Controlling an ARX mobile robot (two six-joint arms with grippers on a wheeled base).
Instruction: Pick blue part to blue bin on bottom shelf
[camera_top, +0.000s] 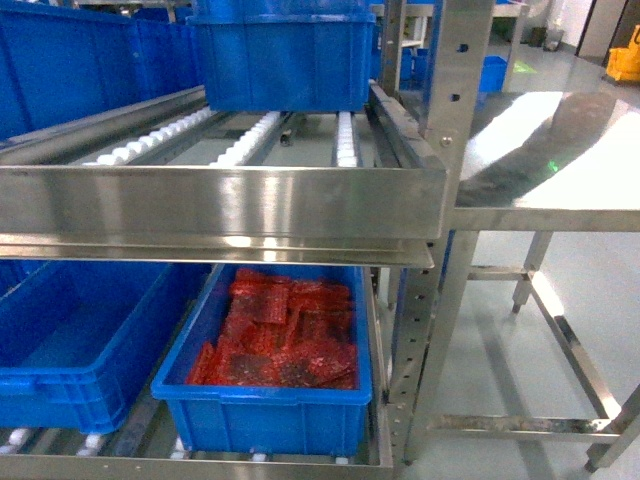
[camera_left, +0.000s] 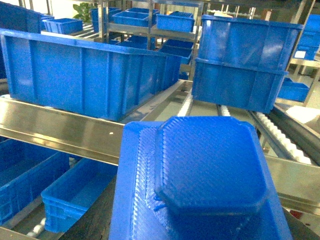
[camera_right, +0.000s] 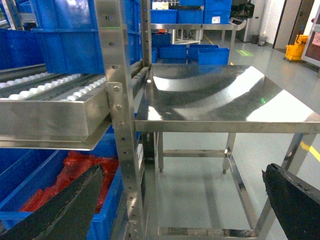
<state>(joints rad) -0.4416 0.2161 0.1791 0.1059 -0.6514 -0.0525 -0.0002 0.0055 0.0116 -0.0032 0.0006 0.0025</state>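
Left gripper (camera_left: 200, 200): you see the blue part (camera_left: 207, 167) filling its wrist view, seemingly pinched; fingers hidden | Right gripper (camera_right: 180, 210): fingers (camera_right: 292, 200) spread wide, nothing between | Blue bin (camera_top: 70, 345): on the bottom shelf (camera_top: 200, 465), left end, just beside the crate of red mesh packets (camera_top: 275, 335) | Steel table (camera_top: 545, 160): right of the rack.

A textured blue part (camera_left: 205, 175) with an octagonal raised face fills the lower foreground. Behind it, a long blue crate (camera_left: 85, 75) sits on a steel rail (camera_left: 60, 132), with 2 stacked crates (camera_left: 245, 60) to the right.
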